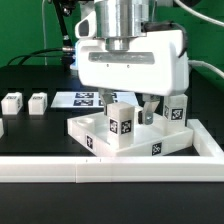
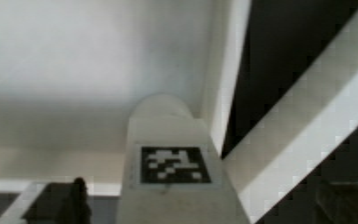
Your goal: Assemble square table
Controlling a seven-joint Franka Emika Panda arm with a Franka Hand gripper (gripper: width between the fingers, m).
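Square table, so far a white tray with two legs upright in it, lies near the middle of the black desk. It is tucked into the corner of the long white wall, which I judge is there to brace it against sliding while legs are twisted in. It lies sockets-up so that legs can go in from above. The near leg stands toward the front of the tray with its tag facing the camera. The far leg stands at the corner toward the exterior view's right. The spare legs wait on the exterior view's left, well apart from the tray and beside the marker board. The claw hangs straight down over the near leg. In the wrist view its dark fingertips stand wide to either side of a tagged leg with a clear gap, gripping nothing. That could be a let-go between turns or a fresh approach; I cannot tell which. The claw's bulky body hides the back of the tray, so the rear sockets go unseen, but both fingers show from outside. Whether either leg is fully seated is not visible. The wrist view is blurred, and one fingertip is dim and cut off at the edge.
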